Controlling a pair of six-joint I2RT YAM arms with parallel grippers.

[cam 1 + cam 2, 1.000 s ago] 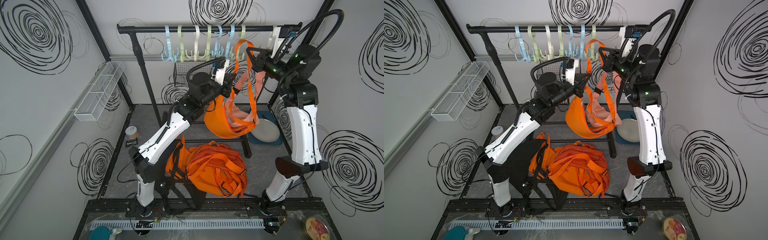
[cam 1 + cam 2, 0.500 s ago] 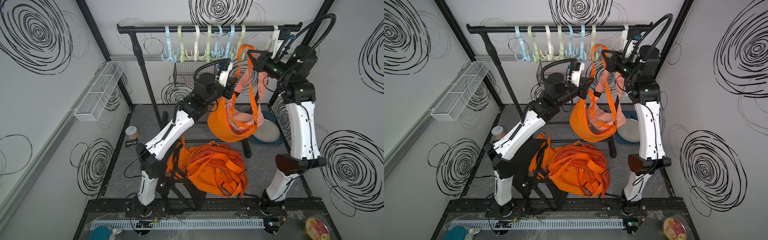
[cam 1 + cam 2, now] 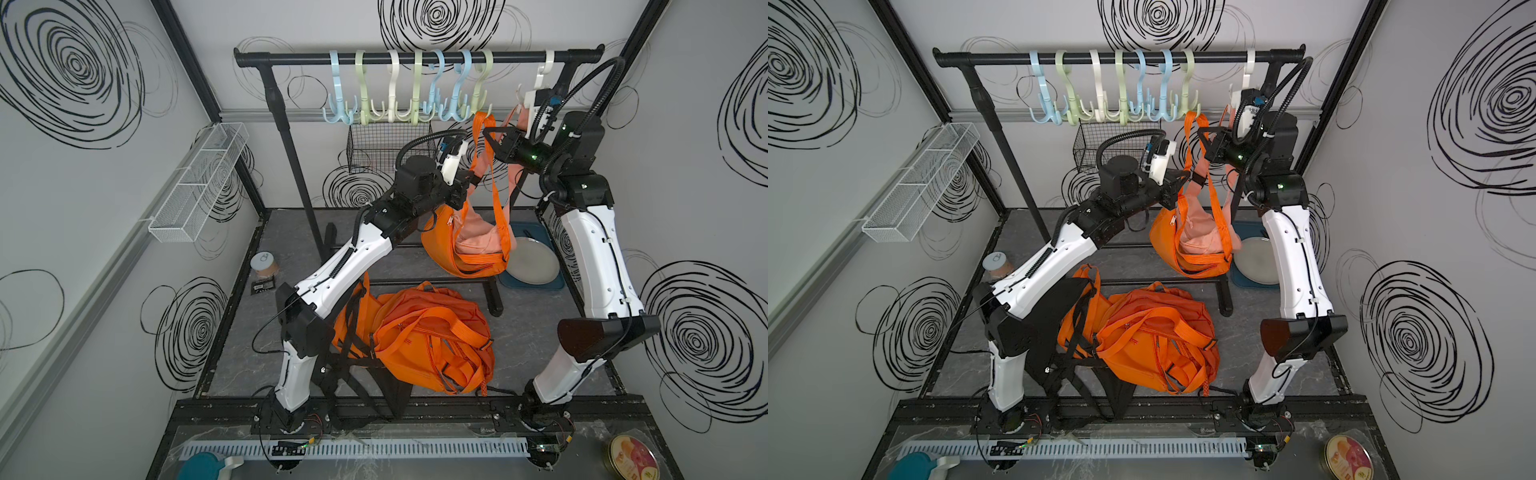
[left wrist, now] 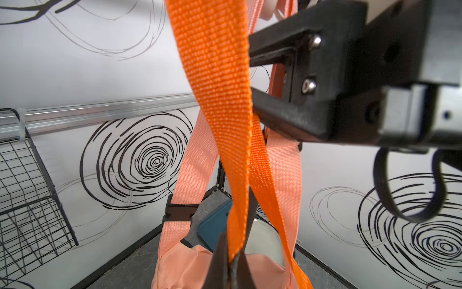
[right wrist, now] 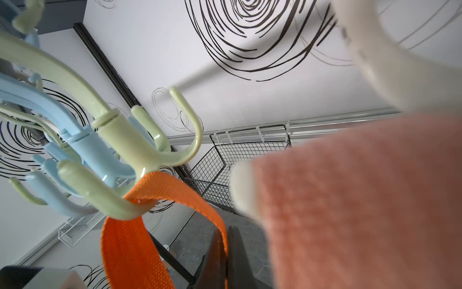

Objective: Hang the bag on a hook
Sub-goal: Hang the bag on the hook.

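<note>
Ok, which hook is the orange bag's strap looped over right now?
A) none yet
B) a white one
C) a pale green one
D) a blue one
C: the right wrist view shows the orange strap draped over a prong of the pale green hook.

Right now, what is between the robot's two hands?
The orange strap, which both the left gripper and the right gripper pinch. The left wrist view shows it best.

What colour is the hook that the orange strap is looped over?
Pale green hook, clearest in the right wrist view, with the orange strap over one prong.
</note>
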